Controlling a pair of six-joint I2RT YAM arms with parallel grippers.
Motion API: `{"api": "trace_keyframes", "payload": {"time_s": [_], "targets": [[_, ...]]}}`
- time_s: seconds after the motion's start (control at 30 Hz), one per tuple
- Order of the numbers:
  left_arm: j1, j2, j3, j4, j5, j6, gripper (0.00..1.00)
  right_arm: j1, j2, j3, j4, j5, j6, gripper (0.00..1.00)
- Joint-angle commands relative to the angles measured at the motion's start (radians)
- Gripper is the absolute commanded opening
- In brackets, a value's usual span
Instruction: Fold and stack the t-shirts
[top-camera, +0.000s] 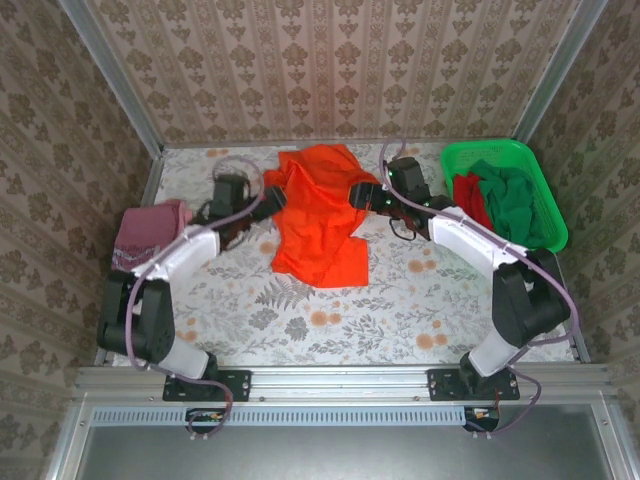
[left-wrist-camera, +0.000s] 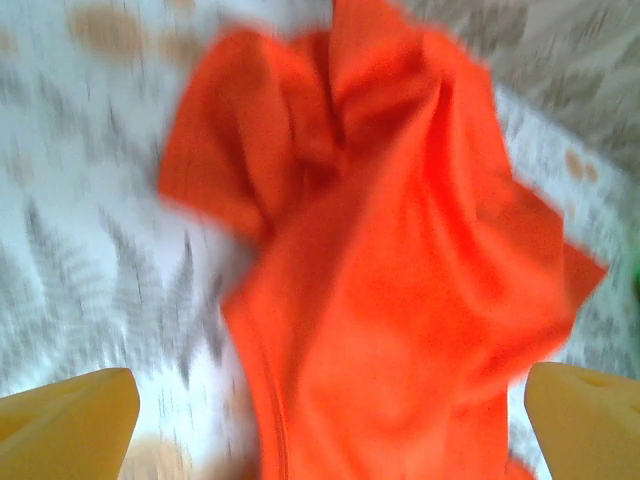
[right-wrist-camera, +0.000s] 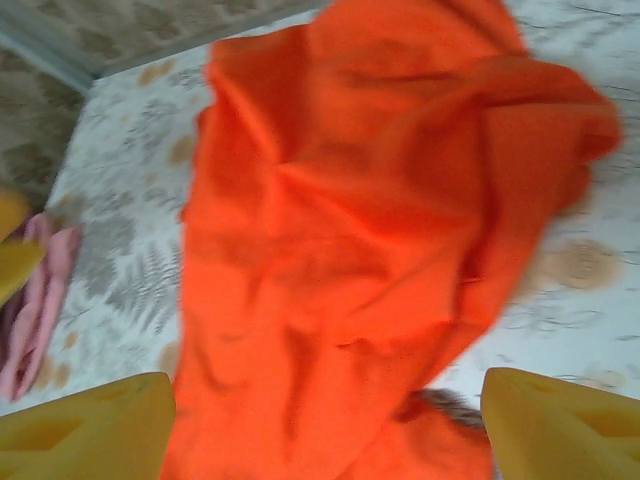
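Orange t-shirt (top-camera: 318, 225) lies rumpled mid-tabletop (top-camera: 400, 310), toward the back wall. Left tool (left-wrist-camera: 328, 405) hangs at its left edge, yellow fingers (left-wrist-camera: 70, 420) spread wide, gripping nothing. Right tool (right-wrist-camera: 325, 405) at the shirt's right edge, fingers apart too, cloth lying below. Pink-maroon t-shirt (top-camera: 150, 232) sits bundled at the tabletop's left edge; red t-shirt (top-camera: 468, 195) and dark green t-shirt (top-camera: 510, 200) are heaped in the green basket (top-camera: 500, 150), back right.

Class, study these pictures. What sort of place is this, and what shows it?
Probably a robot test booth staged for laundry folding: wallpapered panels in a metal frame, a left arm and right arm bolted at the floral table's edge, an orange t-shirt and a green basket of clothes.
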Motion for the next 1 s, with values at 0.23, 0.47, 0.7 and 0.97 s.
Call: {"api": "trace_keyframes", "payload": {"time_s": [0.23, 0.47, 0.7, 0.97], "targets": [[-0.311, -0.203, -0.301, -0.088, -0.231, -0.465, 1.00, -0.111, 0.427, 0.303, -0.001, -0.037, 0.025, 0.74], [-0.338, -0.089, -0.309, 0.046, -0.141, -0.541, 0.91, -0.160, 0.609, 0.476, -0.034, -0.004, 0.071, 0.64], [-0.251, 0.106, -0.270, 0.161, -0.111, -0.457, 0.11, -0.194, 0.589, 0.449, 0.007, -0.025, 0.112, 0.07], [-0.050, 0.065, -0.219, 0.094, -0.057, -0.277, 0.00, -0.208, 0.319, 0.278, 0.064, -0.045, 0.052, 0.00]]}}
